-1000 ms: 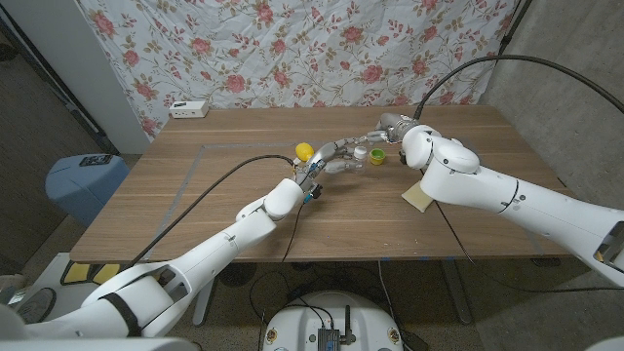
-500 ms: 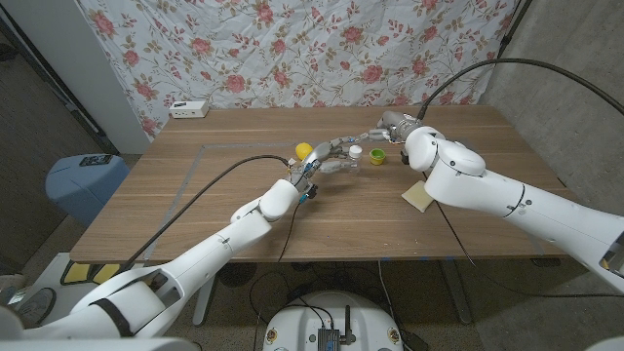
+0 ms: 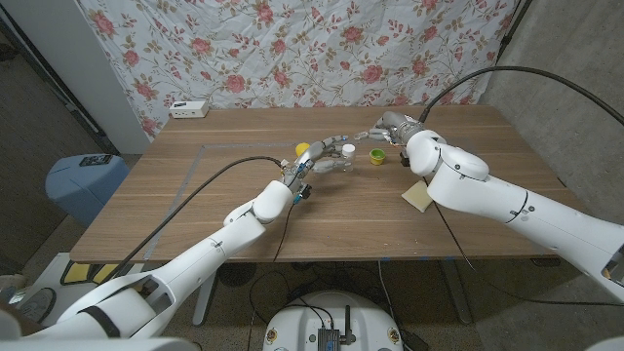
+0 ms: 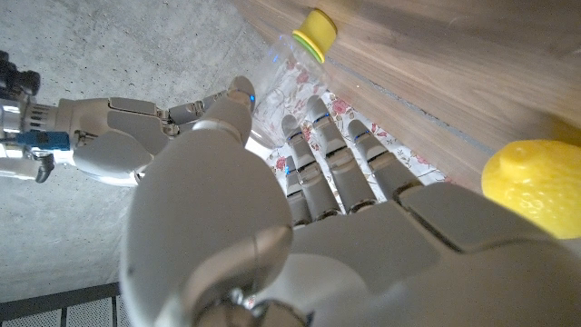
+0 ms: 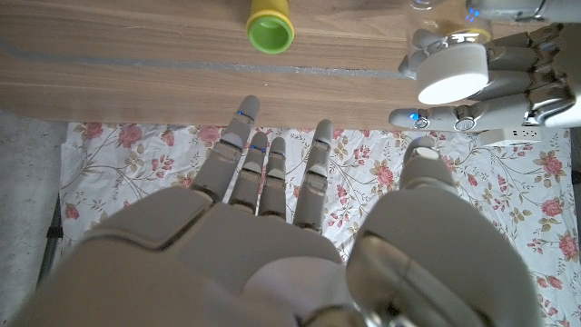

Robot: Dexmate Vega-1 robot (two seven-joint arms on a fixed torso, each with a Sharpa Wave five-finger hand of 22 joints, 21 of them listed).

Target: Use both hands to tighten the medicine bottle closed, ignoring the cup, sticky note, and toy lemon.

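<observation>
On the near half of the wooden bench (image 3: 195, 210), the robot's two arms reach in from the bottom corners toward the far middle. A pale sticky note (image 3: 417, 196) lies at near right, beside the right arm. Farther in, the left hand (image 3: 317, 162) grasps the medicine bottle (image 3: 341, 156), fingers (image 5: 508, 86) wrapped around its clear body; the white cap (image 5: 451, 74) faces the right wrist camera. Just left of that hand sits the yellow toy lemon (image 3: 303, 150). To the right, the right hand (image 3: 382, 131) hovers released, fingers (image 5: 272, 168) spread and holding nothing, apart from the bottle. A green-and-yellow cup (image 3: 376, 155) stands between the two hands.

Judged from this, capping is not yet tightened. Done well, the left hand should keep the bottle steady and upright-facing while the right closes squarely over the cap, clear of the cup, before twisting.

At the far edge, a white box (image 3: 189, 109) rests before the floral cloth (image 3: 312, 49).
</observation>
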